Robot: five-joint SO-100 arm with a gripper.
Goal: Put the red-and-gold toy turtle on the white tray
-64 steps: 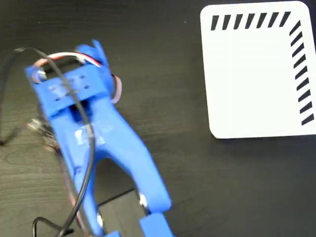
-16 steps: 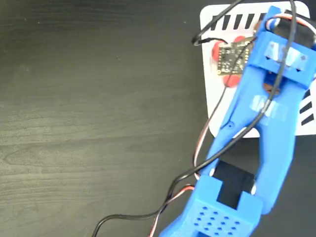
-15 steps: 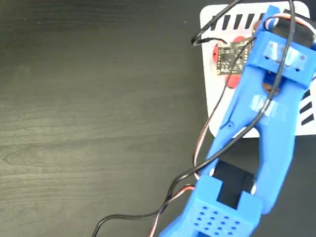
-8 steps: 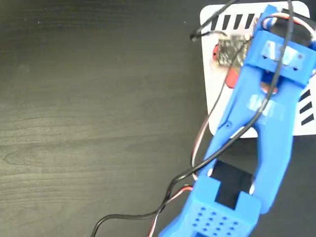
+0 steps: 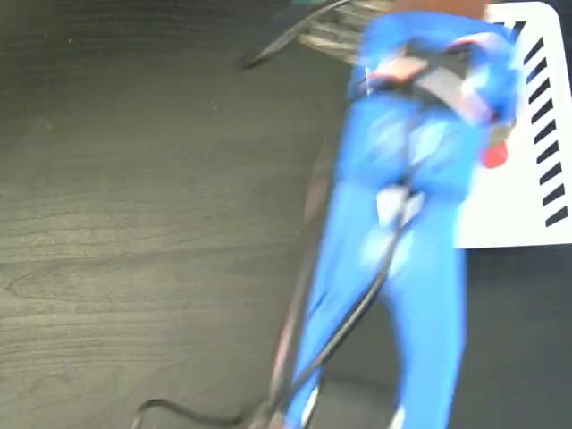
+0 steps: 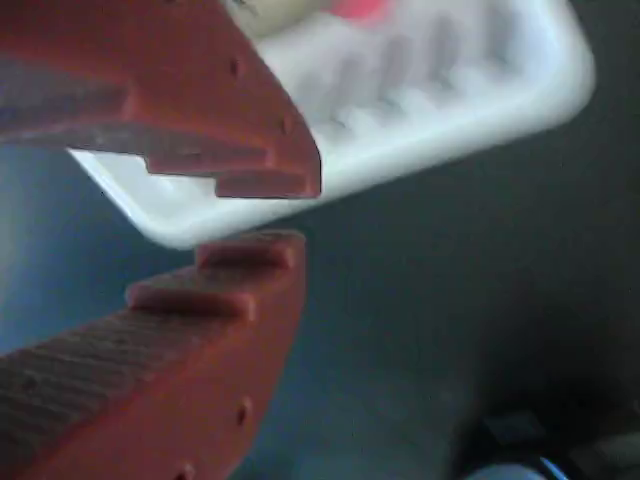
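Note:
The white tray (image 5: 511,213) with black stripes lies at the right edge of the fixed view. A small red patch of the red-and-gold toy turtle (image 5: 494,155) shows on it, beside the blurred blue arm (image 5: 402,179) that hides the rest of the turtle. In the wrist view the tray (image 6: 450,110) lies across the top, and the turtle (image 6: 355,8) is a blurred red and pale shape resting on it at the top edge. My gripper (image 6: 295,215) hangs over the dark table off the tray's edge. Its red jaws are nearly together with nothing between them.
A dark wood-grain table (image 5: 134,223) fills the left and middle of the fixed view. Black and red cables (image 5: 295,357) trail along the arm toward the bottom. The arm covers the tray's left part.
The arm has swung quickly left and back off the tray, blurring in the fixed view. The turtle stays on the tray, no longer under the gripper.

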